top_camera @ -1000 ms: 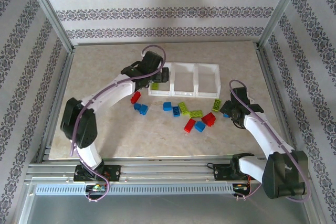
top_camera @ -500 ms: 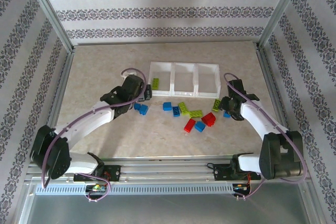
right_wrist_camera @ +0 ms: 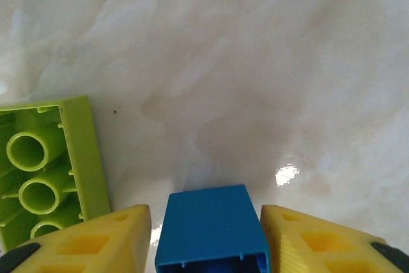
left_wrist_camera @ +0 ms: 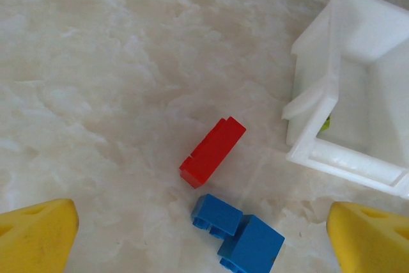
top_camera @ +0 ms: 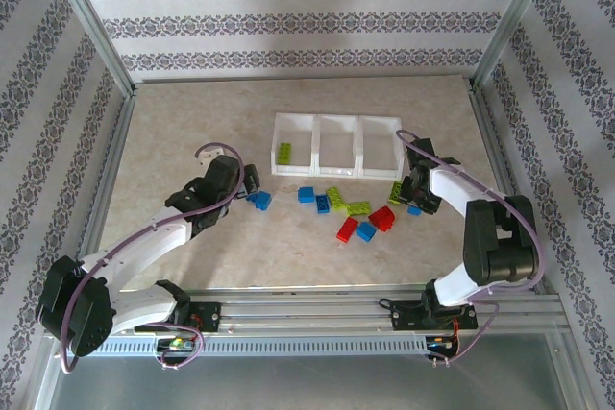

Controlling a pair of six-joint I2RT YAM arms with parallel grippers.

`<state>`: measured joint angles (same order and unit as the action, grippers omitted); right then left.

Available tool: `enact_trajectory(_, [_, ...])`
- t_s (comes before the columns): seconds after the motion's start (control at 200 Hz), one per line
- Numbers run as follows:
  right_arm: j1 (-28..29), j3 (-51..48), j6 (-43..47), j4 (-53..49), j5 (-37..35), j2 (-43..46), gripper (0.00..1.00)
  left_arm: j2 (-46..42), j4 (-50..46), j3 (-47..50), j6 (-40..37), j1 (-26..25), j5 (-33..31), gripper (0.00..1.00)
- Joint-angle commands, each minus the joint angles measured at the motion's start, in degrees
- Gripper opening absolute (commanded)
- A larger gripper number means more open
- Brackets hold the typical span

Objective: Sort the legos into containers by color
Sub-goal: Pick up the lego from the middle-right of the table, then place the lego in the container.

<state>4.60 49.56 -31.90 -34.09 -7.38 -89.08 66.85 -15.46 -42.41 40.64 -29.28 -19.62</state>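
Legos (top_camera: 358, 207) red, blue and green, spread on the tan table (top_camera: 192, 122), most of them in a loose bunch just in front of the white tray (top_camera: 336, 118). One green lego (top_camera: 284, 152) lying inside the tray's left box. Left gripper (top_camera: 252, 182) well above the table, near the tray's left front corner, at the left end of the bunch. Its yellow fingers (left_wrist_camera: 38, 238) spread wide apart, gripping nothing. Seen from the left wrist camera: a red lego (left_wrist_camera: 213, 151) flat on the table in the wide gap between the fingers, with two blue legos (left_wrist_camera: 217, 214) just beside it, nearer the camera, the pair touching each other. Tray corner off to one side of that view, well apart from the red lego, with a bit of green peeking over its wall. Right gripper (top_camera: 415, 201) down at the right end of the bunch, close to the tray's right front corner. Seen from the right wrist camera: yellow fingers (right_wrist_camera: 96, 241) on both sides of a small blue lego (right_wrist_camera: 211, 228), very close to it. A thin strip of table between one finger and the brick, the other finger right up against it or nearly so. Too hard to tell whether pinched tight or only framed. An upside-down green lego (right_wrist_camera: 45, 171) just beside that blue one, round tubes facing up, its edge next to one finger. More red, blue and green bricks between the two grippers in the top view, all on the table.
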Motion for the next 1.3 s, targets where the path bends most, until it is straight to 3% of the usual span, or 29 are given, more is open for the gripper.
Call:
enact_trajectory(0.0, [-0.29,1.59,0.35,-0.89,0.6,-0.97,0.44,-0.93,0.93,-0.14,1.41,1.18,-1.6,1.0])
enact_trajectory(0.235, [-0.27,1.24,0.32,-1.9,0.76,1.65,0.27,-0.87,0.48,-0.55,1.28,2.09,-1.74,1.0])
enact_trajectory(0.455, [0.74,2.12,0.96,-3.78,0.1,8.22,0.23,-0.89,0.78,-0.05,1.6,3.15,-0.29,1.0])
enact_trajectory(0.66, [5.08,7.11,2.68,-3.18,-1.63,10.61,0.23,-0.92,1.14,0.5,1.98,4.17,1.24,1.0])
enact_trajectory(0.964, [9.66,23.43,7.3,-4.23,-4.95,-1.7,0.23,-2.36,0.05,0.87,2.07,5.83,2.55,1.0])
enact_trajectory(1.294, [9.76,36.69,10.79,-4.7,-5.2,-15.73,0.21,-5.42,-1.06,2.35,2.23,7.48,3.25,1.0])
